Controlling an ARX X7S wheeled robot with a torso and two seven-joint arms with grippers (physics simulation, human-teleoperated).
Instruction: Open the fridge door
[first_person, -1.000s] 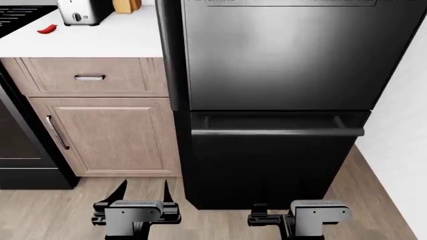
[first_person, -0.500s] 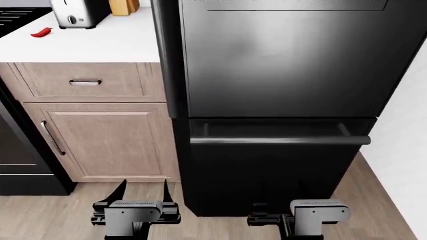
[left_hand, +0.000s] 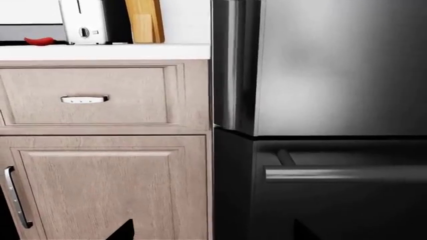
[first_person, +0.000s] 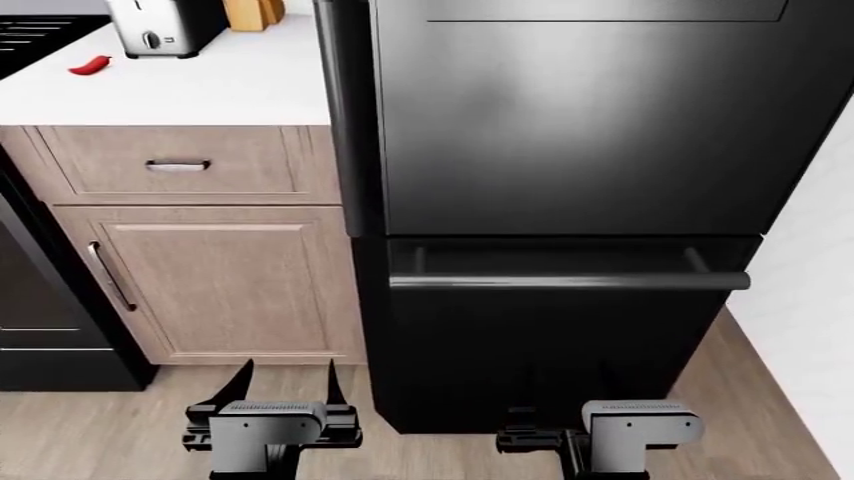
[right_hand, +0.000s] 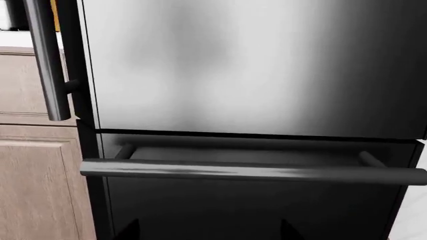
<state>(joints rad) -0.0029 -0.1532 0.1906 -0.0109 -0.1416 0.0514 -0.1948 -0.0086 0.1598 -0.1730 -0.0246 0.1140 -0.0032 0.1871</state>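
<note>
Grey and brushed, the fridge door (first_person: 574, 120) is filling the upper middle of your head view, fully closed, with its long upright bar handle (first_person: 350, 120) running down the edge nearest the wood cabinets (first_person: 214, 280). Below it is sitting the lower drawer front (first_person: 561, 350) with its own crosswise bar (first_person: 567, 282), which is not your target.

You are looking at the approach step: neither arm is touching anything. Your left tool (first_person: 284, 385) is hanging low in front of the cabinets, its two prongs spread apart and empty. Your right tool (first_person: 534, 437) is sitting low before the drawer front, turned sideways; you cannot tell from these views whether it is apart or together.

In the right wrist view the upright handle (right_hand: 48, 60) is showing off to one side, its lower end above the drawer bar (right_hand: 253, 172).

Next, judging from this, you are needing to raise an arm well up to that upright handle, close around it, then pull outward.
</note>
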